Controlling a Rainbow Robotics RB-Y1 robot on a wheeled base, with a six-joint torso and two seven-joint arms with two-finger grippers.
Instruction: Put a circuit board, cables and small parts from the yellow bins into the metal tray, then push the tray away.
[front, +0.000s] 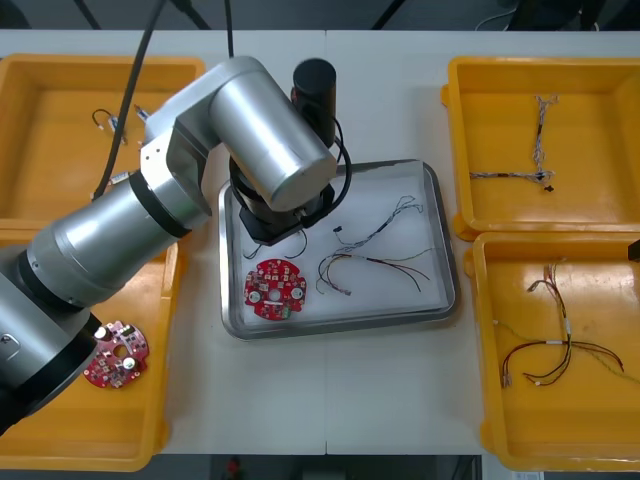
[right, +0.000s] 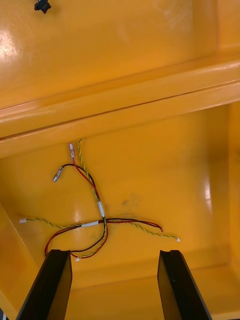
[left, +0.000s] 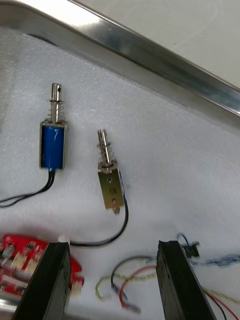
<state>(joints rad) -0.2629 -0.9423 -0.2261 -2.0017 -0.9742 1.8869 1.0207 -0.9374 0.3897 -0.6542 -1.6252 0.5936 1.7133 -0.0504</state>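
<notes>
Left hand (left: 112, 247), spread apart, hangs over the tray's (left: 165, 55) small parts (left: 110, 182), board (left: 17, 262) and cables (left: 140, 271); right hand (right: 115, 255), apart too, over a right-edge bin (right: 175, 165).

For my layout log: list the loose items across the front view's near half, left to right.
Circuit board in left near bin, second circuit board in tray, red and yellow cable, another cable in right near bin.

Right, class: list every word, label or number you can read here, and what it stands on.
Nothing legible anywhere.
Circuit board in the metal tray: print too small to read.
Second board in the near left bin: likewise.
Small metal parts ahead of the open left gripper: no readable marks.
Yellow bin under the open right gripper: no labels.
</notes>
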